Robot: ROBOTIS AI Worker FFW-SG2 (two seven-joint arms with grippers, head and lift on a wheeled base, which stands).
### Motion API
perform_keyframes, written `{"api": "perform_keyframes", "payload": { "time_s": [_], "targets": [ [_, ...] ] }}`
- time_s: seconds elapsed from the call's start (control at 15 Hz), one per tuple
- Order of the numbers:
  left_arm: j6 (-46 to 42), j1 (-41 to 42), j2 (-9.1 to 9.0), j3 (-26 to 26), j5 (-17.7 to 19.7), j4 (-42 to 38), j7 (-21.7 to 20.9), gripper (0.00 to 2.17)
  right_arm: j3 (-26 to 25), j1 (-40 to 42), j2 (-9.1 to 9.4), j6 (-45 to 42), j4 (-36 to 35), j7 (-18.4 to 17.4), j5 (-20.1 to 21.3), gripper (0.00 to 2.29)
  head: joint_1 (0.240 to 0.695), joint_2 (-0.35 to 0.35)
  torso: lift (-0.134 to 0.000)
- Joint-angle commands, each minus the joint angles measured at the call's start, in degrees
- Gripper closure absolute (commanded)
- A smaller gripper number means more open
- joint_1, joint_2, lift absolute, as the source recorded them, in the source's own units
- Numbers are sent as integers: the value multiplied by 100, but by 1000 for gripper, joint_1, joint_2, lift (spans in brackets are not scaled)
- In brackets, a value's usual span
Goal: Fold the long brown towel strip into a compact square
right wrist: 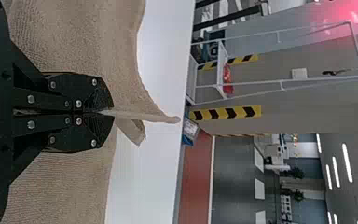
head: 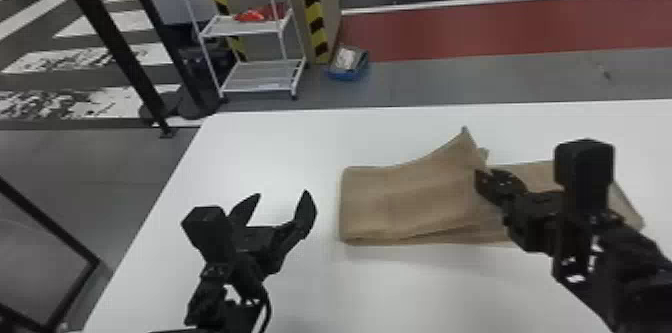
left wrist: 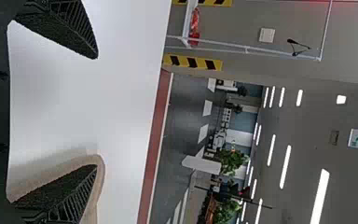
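Our right gripper point(right wrist: 109, 112) has its jaws closed on a raised edge of the towel point(head: 410, 202), whose cloth spreads on the counter point(head: 400, 292) beneath and to both sides of them. Our left gripper point(head: 282, 194) has its jaws wide and empty, beside the folded end. We judge the cloth light, limp and not fragile, but apt to sag between grips. We'd best keep the pinch near the edge's corner and catch all layers if we lift the folded end.
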Motion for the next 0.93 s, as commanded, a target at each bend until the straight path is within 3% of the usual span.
{"api": "perform_keyframes", "payload": {
  "time_s": [0.0, 0.33, 0.53, 0.67, 0.73, 0.8, 0.87],
  "targets": [
    [-145, 24, -15, 61, 36, 7, 0, 33, -724, 363, -17, 364, -840, 18, -399, 1146, 695, 214, -126],
    [-339, 24, -15, 34, 71, 121, 0, 26, -1172, 327, -35, 382, -435, 115, -531, 1146, 695, 127, -126],
    [-339, 103, -15, 105, 71, 33, 0, 29, -2016, 178, -123, 1014, -910, 176, -1058, 1146, 695, 107, -126],
    [-339, 112, -15, 96, 71, 42, -9, 29, -2253, -7, -219, 1155, -752, 176, -1128, 1136, 695, 58, -126],
    [-321, 112, -15, 61, 71, 42, -18, 33, -2270, -156, -272, 1419, -470, 264, -1111, 863, 695, 41, -126],
    [-321, 121, -15, 34, 71, 33, -35, 36, -2279, -244, -281, 1612, -286, 299, -1084, 235, 695, 28, -126],
    [-321, 130, -15, 17, 71, 33, -62, 39, -2306, -288, -281, 1665, -163, 308, -1076, -1, 695, 19, -126]
  ]
}}
